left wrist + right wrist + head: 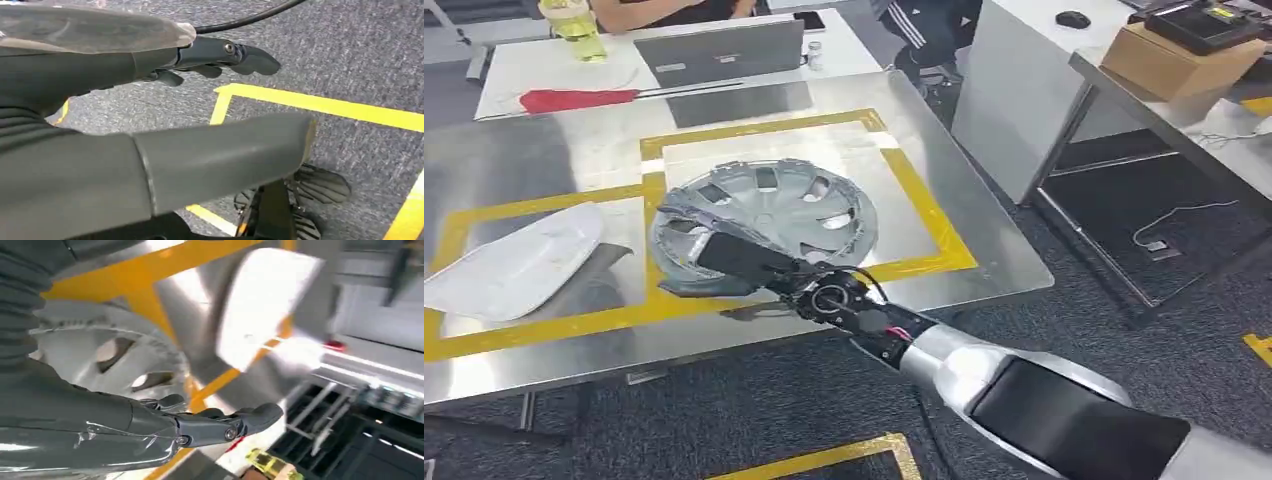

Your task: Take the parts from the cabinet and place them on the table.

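Observation:
A silver hubcap [769,215] lies inside the yellow-taped square on the steel table [989,235]. My right hand [729,257] lies over the hubcap's near left rim. In the right wrist view the right hand [150,427] has its fingers [250,419] stretched out straight beside the hubcap [95,347], with nothing between them. A white curved part [519,265] rests on the table to the left, blurred in the right wrist view [265,305]. My left hand [150,165] hangs over the grey carpet, fingers [240,55] extended and holding nothing.
Behind the steel table stands a white desk with a laptop [719,52], a red object [574,99] and a yellow-green bottle [574,25]; people sit there. A grey bench [1024,100] with a cardboard box [1169,60] is at the right. Yellow floor tape [325,105] marks the carpet.

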{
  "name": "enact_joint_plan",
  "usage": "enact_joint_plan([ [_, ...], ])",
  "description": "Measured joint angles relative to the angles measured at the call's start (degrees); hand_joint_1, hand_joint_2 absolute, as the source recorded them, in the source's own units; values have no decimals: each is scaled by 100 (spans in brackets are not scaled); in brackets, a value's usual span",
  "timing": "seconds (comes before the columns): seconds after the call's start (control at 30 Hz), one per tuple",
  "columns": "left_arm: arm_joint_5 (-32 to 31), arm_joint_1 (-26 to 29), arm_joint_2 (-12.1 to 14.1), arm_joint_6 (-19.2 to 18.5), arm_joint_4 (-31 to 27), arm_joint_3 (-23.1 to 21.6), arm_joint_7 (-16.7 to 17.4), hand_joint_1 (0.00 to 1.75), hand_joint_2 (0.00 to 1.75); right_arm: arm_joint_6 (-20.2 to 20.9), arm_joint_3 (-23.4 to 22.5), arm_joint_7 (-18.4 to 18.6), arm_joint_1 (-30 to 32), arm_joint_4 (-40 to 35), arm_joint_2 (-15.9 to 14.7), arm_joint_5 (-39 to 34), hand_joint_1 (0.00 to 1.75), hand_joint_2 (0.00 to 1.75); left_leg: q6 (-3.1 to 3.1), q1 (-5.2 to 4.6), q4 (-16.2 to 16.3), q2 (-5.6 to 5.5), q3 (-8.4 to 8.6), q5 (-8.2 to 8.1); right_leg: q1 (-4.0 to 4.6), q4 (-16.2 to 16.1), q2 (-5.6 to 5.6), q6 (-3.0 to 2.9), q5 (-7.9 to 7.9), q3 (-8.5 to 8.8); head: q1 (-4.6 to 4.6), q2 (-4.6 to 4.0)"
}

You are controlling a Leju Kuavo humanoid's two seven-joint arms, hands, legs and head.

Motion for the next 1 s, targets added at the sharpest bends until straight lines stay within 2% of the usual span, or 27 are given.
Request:
enact_joint_plan([
  [0.1,9,12,2,15,0,0,42,0,0,61,-133,-20,236,-411,-112,-190,0,0,29,-25,24,9,0,-22,-12,-12,9,13,3,10,-4,0],
  [0.17,26,12,-4,22,0,7,68,0,0,197,-345,-140,658,-1385,-405,-485,0,0,53,-25,47,7,2,-38,-12,-13,5,33,-10,25,-33,0],
  [0.3,48,30,-7,48,0,9,92,0,0,334,-542,-258,1015,-2184,-627,-789,0,0,95,-35,63,38,10,-62,-22,-41,46,71,3,39,-26,0],
  [0.33,48,20,-17,55,0,9,94,0,0,382,-601,-288,1129,-2446,-692,-865,0,0,133,18,-23,53,54,-33,2,-48,74,108,-9,54,-20,0],
  [0.37,48,21,-42,57,0,9,94,0,0,398,-633,-299,1196,-2586,-732,-900,0,0,140,56,-73,90,88,-15,-1,-11,58,125,-46,54,-13,0],
  [0.4,46,22,-44,65,0,9,94,0,0,419,-664,-321,1250,-2702,-769,-935,0,0,143,47,-103,112,120,-12,3,95,45,145,-113,43,-9,0],
  [0.43,46,26,-46,70,0,9,94,0,0,448,-693,-332,1289,-2823,-802,-966,0,0,156,51,-118,121,137,-10,-1,307,29,166,-250,-52,17,0],
  [0.5,37,23,-57,70,0,9,94,0,0,450,-763,-339,1395,-3064,-892,-1016,0,0,182,53,-118,205,146,-21,-27,1282,15,208,-716,-531,66,0],
  [0.53,24,22,-59,68,0,9,94,0,0,450,-802,-341,1484,-3195,-942,-1027,0,0,183,54,-116,235,147,-28,-43,1680,13,230,-852,-739,72,0],
  [0.57,11,22,-61,66,0,9,94,0,0,454,-848,-343,1575,-3330,-1001,-1044,0,0,173,58,-109,266,153,-40,-63,1860,5,253,-848,-849,90,0],
  [0.6,-2,26,-72,61,0,9,94,0,0,455,-872,-343,1650,-3426,-1027,-1075,0,0,153,68,-102,306,167,-57,-79,1712,-14,266,-693,-800,107,0],
  [0.63,-13,25,-83,59,0,9,94,0,0,457,-898,-350,1701,-3523,-1051,-1099,0,0,125,85,-87,349,186,-81,-96,1308,-47,280,-434,-617,114,0],
  [0.67,-22,21,-90,55,0,9,92,0,0,472,-927,-367,1726,-3619,-1069,-1125,0,0,96,103,-63,389,204,-112,-110,773,-109,290,-152,-363,125,0],
  [0.7,-33,18,-94,53,0,9,70,0,0,492,-959,-395,1738,-3732,-1095,-1138,0,0,54,113,-24,435,223,-157,-115,219,-263,300,95,-95,138,0],
  [0.73,-39,19,-66,52,2,7,55,0,0,498,-981,-417,1744,-3802,-1116,-1145,0,0,15,90,-4,452,224,-184,-57,69,-483,316,-1,-32,159,0],
  [0.77,-55,3,-74,41,2,7,52,0,0,500,-1001,-422,1760,-3892,-1125,-1147,0,0,-23,60,47,471,209,-199,-67,36,-348,204,41,-33,168,0],
  [0.8,-63,-11,-79,28,2,4,48,0,0,503,-1023,-422,1787,-3960,-1145,-1149,0,0,-36,56,40,521,221,-203,-50,51,-289,152,30,-52,107,0],
  [0.87,-74,-13,-79,11,2,4,48,0,0,505,-1060,-422,1822,-4085,-1185,-1160,0,0,-98,65,15,634,257,-215,-44,42,-177,67,40,-65,90,0],
  [0.9,-77,-18,-83,4,2,4,44,0,0,507,-1073,-420,1834,-4172,-1193,-1165,0,0,-139,85,60,551,245,-285,-90,18,-122,29,59,-34,92,0],
  [0.93,-77,-18,-83,2,2,4,39,0,0,511,-1102,-426,1837,-4244,-1202,-1176,0,0,-161,105,297,325,155,-445,-97,16,-72,2,64,-38,41,0],
  [0.97,-77,-19,-81,-4,2,4,37,0,0,514,-1117,-424,1840,-4292,-1204,-1189,0,0,-175,105,756,192,-63,-685,-100,16,-33,-24,67,-42,2,0],
  [1.0,-79,-16,-81,-7,2,4,35,0,0,525,-1119,-417,1850,-4312,-1209,-1189,0,0,-190,105,1269,142,-315,-902,-97,16,24,-42,63,-45,-29,0],
])
